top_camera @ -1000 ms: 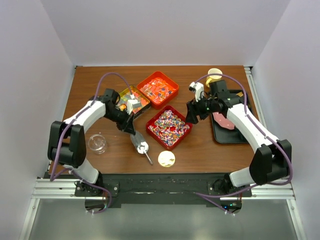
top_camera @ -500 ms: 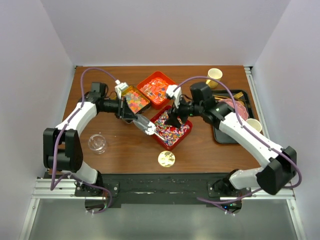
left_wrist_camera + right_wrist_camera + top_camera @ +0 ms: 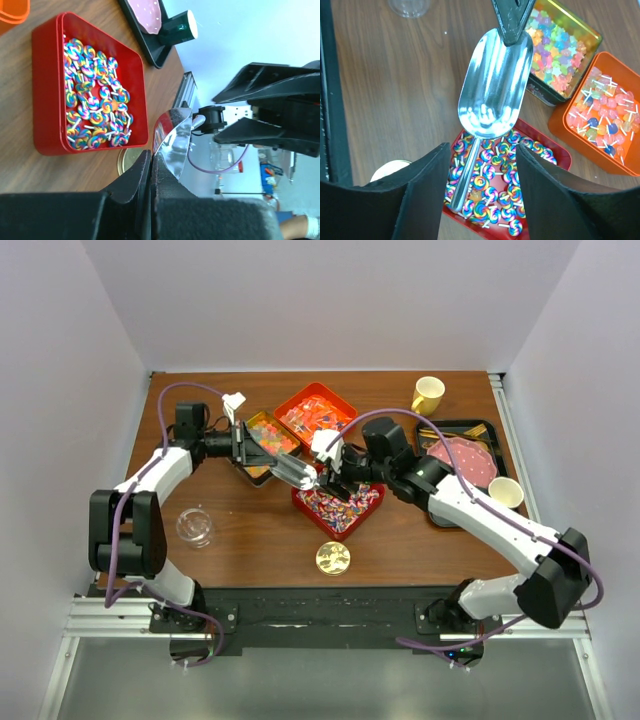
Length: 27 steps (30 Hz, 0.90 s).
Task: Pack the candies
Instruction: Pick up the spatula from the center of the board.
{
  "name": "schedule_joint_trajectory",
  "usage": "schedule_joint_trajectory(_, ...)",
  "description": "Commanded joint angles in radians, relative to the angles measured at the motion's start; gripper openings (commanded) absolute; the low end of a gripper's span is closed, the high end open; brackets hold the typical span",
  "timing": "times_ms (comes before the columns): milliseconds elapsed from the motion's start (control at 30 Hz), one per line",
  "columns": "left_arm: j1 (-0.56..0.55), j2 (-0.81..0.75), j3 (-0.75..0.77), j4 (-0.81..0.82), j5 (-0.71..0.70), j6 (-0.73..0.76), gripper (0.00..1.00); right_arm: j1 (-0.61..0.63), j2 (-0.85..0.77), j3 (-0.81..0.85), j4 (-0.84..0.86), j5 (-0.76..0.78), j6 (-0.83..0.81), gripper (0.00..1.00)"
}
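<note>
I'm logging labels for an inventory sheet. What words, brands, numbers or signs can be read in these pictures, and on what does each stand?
No readable text in any view.
Round gold lid: too small to tell whether it bears print.
Swirled candies in the red square tray: colour swirls only, no lettering.
Shiny metal scoop: reflections only, no stamp visible.

Robot bodywork
left arm (image 3: 155,472), right arm (image 3: 480,515): white shells, black joints, purple cable (image 3: 185,386) looped outside; left gripper (image 3: 151,160), right gripper (image 3: 482,149) matte black
</note>
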<state>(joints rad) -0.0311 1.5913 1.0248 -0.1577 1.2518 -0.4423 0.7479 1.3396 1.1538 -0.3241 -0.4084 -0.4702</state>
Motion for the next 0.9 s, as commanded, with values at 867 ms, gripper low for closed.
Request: schedule_joint_trajectory(867, 0.023, -0.053, -0.094, 0.251, 0.077, -0.217, 0.00, 0.016, 0.112, 0.009, 0.054, 0.100, -0.016, 0.22)
